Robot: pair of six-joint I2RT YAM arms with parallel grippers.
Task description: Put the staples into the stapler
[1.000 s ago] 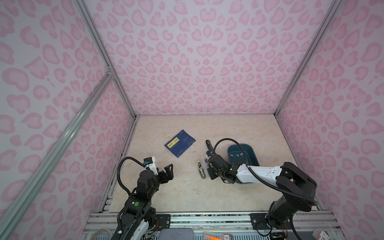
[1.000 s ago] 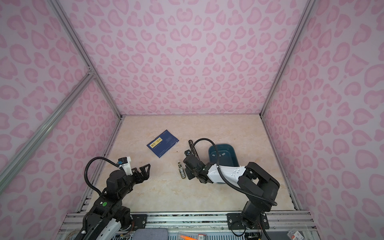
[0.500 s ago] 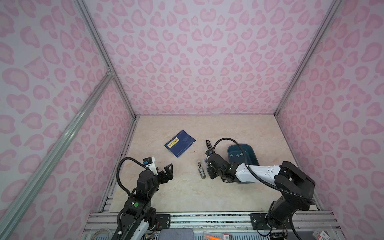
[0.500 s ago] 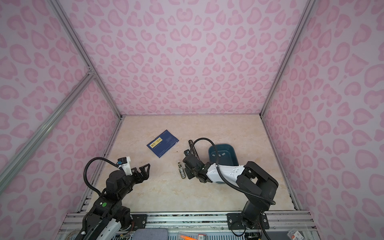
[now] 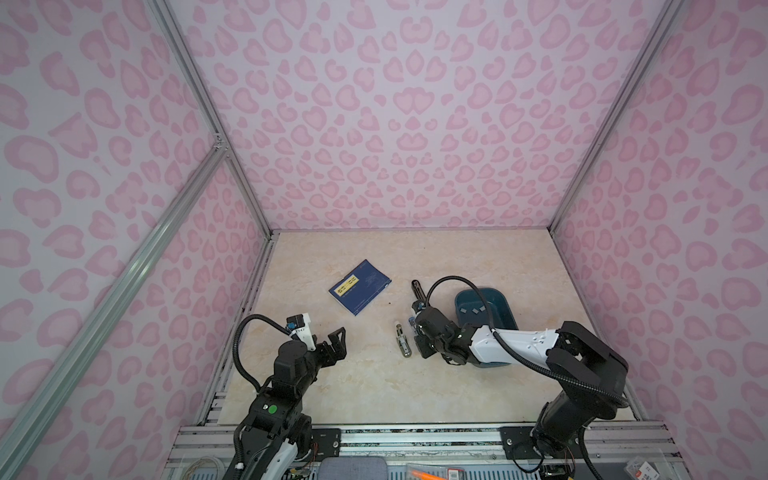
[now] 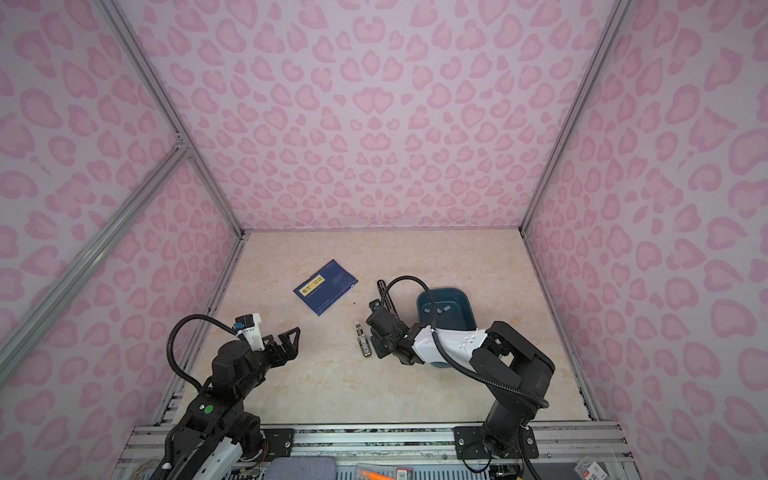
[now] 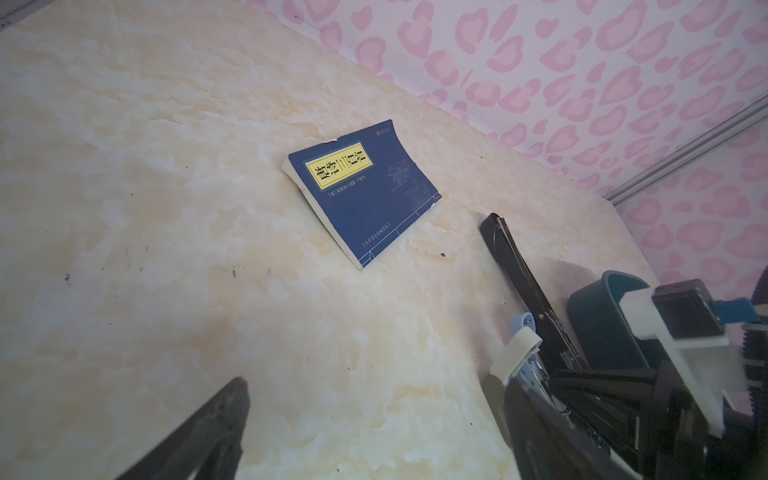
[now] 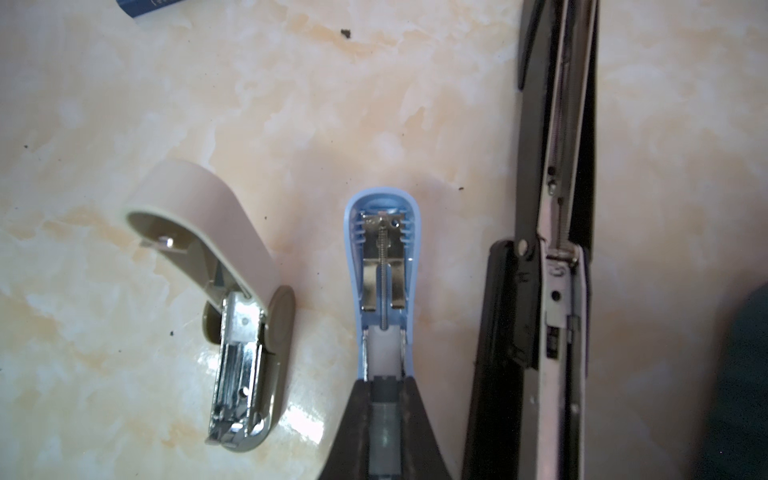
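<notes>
Misalignment threatens: right gripper (image 8: 387, 384), jaws pinching, holds the open pale-blue plastic stapler (image 8: 382, 266) straight ahead; skewed, the stapler could jam or snap. Left gripper (image 5: 337, 345) gapes wide, empty.

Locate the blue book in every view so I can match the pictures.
Top view: blue book on the table, left of the black stapler.
Top view: same spot.
Left wrist: whole cover, apart from the stapler.
Right wrist: only a corner at the picture's edge.
Shared landmark: the black stapler, in all four.
</notes>
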